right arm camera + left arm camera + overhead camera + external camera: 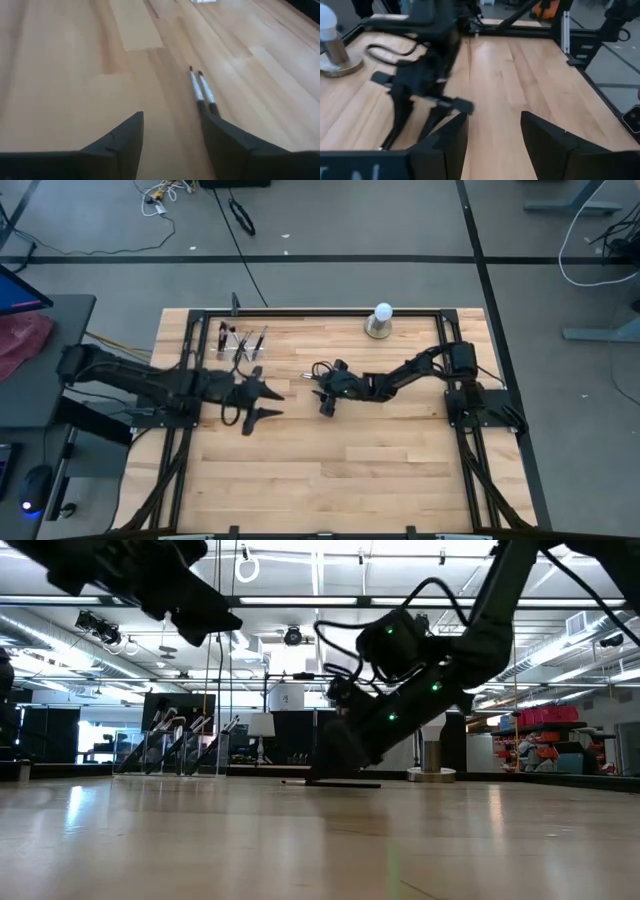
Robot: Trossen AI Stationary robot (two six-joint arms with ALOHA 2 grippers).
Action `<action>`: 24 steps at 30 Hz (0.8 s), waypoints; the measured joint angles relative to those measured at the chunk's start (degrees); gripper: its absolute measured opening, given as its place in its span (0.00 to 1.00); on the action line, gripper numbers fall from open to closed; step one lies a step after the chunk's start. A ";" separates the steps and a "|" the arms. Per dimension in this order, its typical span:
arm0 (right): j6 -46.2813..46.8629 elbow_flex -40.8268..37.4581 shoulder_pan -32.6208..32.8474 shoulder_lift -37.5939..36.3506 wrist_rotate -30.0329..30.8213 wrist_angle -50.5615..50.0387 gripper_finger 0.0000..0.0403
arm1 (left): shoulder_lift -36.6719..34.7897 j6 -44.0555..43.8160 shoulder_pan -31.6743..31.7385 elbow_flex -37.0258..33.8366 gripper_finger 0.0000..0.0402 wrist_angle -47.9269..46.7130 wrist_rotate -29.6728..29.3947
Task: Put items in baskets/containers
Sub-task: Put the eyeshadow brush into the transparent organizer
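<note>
Two makeup brushes (202, 92) lie side by side on the surface (400, 470) before the right hand (172, 145), fingers spread, grasping nothing; left hand (262, 403) spread too.

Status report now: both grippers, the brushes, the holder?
Left gripper open, empty. Right gripper open, low over two brushes lying on table. Holder has several brushes.

The desk (330, 460) is pale wood planks, smooth with a soft satin sheen that mirrors the ceiling lights in the low view. Both brushes (202, 92) on it have shiny silvery metal ferrules and dark handles. The right tool (172, 145) has matt black plastic-looking fingers (120, 142), and the left tool (492, 145) looks the same.
</note>
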 joint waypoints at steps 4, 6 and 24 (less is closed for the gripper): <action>-1.56 1.53 -1.47 0.73 -0.02 -3.34 0.49 | 0.00 0.00 -3.98 -3.57 0.47 6.01 -3.87; -1.95 1.75 -2.10 0.72 -0.07 -3.96 0.48 | 0.00 -0.21 -5.16 -4.65 0.47 7.42 -5.09; -3.54 1.78 -1.94 0.54 -7.89 -5.50 0.40 | 0.00 0.07 -6.98 -5.99 0.47 10.50 -6.06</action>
